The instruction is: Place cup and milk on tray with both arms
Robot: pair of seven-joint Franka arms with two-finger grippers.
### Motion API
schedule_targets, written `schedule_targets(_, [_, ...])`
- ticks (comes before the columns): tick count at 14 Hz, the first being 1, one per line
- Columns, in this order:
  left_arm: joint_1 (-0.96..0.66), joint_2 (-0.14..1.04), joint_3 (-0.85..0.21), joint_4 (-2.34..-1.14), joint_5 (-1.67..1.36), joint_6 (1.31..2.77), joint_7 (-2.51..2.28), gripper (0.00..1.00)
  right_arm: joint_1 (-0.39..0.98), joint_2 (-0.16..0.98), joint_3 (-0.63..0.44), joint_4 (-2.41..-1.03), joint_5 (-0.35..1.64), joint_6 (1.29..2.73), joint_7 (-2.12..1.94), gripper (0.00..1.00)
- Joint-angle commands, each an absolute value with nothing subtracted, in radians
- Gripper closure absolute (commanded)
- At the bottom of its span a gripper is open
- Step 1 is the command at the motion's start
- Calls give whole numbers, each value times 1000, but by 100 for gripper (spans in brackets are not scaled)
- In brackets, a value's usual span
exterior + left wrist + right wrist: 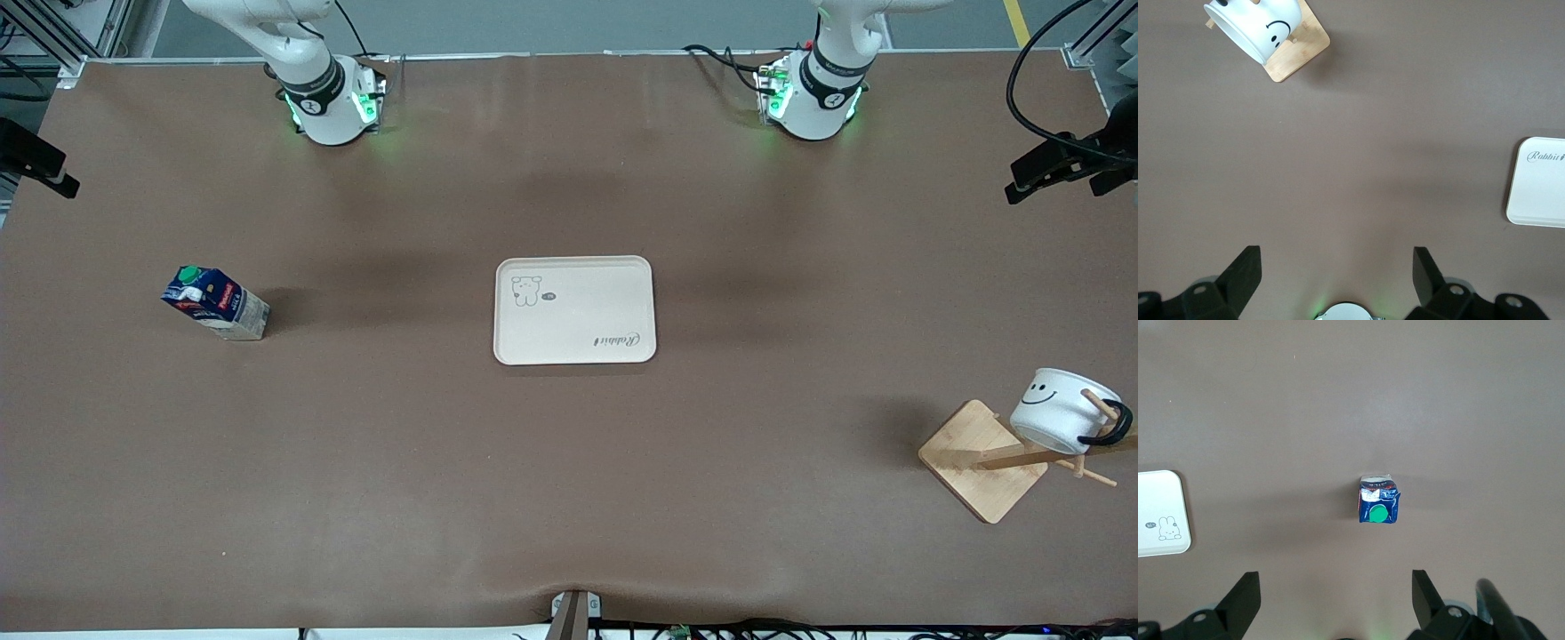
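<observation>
Three views: each one is described below in its turn.

Front view, tray: the tray [574, 310] lies flat in the middle of the table [569, 444] with nothing on it; I judge the task has not started.
Front view, milk: the milk [215, 303] stands upright on the table toward the right arm's end, well apart from the tray. This side probably suits the right arm.
Front view, cup: the cup [1063, 411] hangs tilted by its black handle on a peg of the wooden rack [982, 460], toward the left arm's end and nearer to the front camera than the tray. I think it must be lifted off the peg before it can go to the tray.
Front view, arms: the bases and lower links show; both grippers are partly in this view, at its side edges.

Left wrist view, gripper: the left gripper [1337, 270] hangs high over the bare table, its fingers spread wide and holding nothing.
Left wrist view, things: the cup on the rack and one corner of the tray are seen, both well apart from the fingers.

Right wrist view, gripper: the right gripper [1336, 591] is also high over the table, fingers spread wide and holding nothing.
Right wrist view, things: the milk is seen from above with its green cap [1378, 513], near the middle of the view; a tray corner with the small drawing lies well apart.
</observation>
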State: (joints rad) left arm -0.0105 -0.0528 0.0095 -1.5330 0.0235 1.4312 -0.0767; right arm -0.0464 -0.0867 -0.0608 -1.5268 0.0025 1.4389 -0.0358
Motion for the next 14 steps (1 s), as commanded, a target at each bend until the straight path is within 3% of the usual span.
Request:
schedule_targets(1, [21, -38, 12, -1509, 51, 1458, -64, 0, -57, -97, -54, -1516, 0, 1433, -37, 0])
schedule_targets(6, [110, -54, 9, -1597, 34, 1646, -61, 0, -57, -97, -54, -1516, 0, 1433, -37, 0])
schedule_targets(14, [242, -46, 11, -1856, -103, 2063, 199, 0, -52, -95, -54, -1514, 0, 1433, -34, 0])
